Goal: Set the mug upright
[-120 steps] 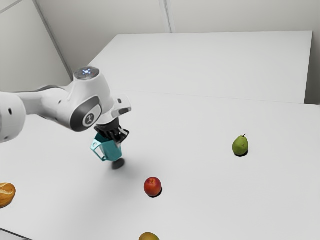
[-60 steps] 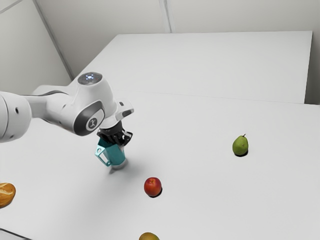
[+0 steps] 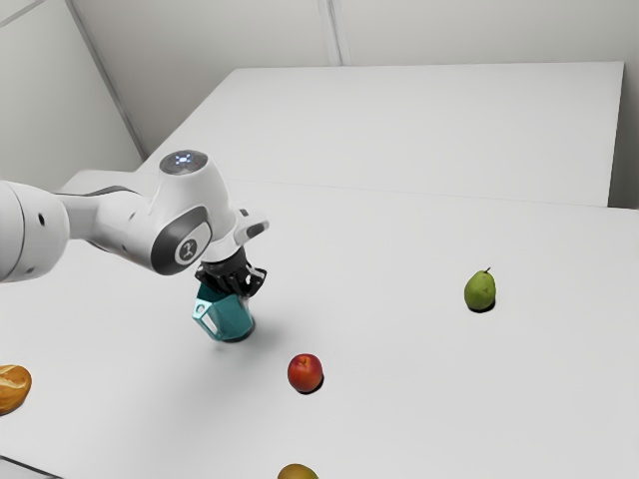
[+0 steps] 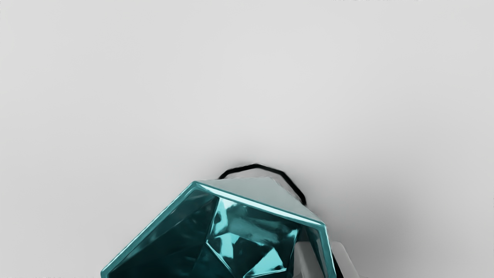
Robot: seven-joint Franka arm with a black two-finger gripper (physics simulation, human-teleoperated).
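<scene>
Your black hand (image 3: 241, 289) is clamping the wall of a teal, glossy, many-sided mug (image 3: 225, 315), one pale finger sitting inside the rim (image 4: 258, 200) and the other pressing outside. The mug is standing at or just above the white counter (image 3: 399, 399), mouth up, nearly upright but seeming to lean a little toward the exterior view's left, where its handle (image 3: 203, 318) is pointing. You cannot tell whether its base is bearing flat. You are probably handling something light and stiff; its shiny faces may be slippery, and, if ceramic, it could be chipping on a hard knock. The rim wall is offering a sound hold, though the mug could be pivoting between the fingers if its base is catching. The counter is looking smooth, level and matte, with soft shadow gathering beside the mug. A red fruit (image 3: 306, 372) is lying nearby, a green pear (image 3: 480, 291) is resting farther off, and a bread roll (image 3: 13, 388) is sitting at the exterior view's left edge. Pale, plain walls (image 3: 479, 32) are enclosing the room.
</scene>
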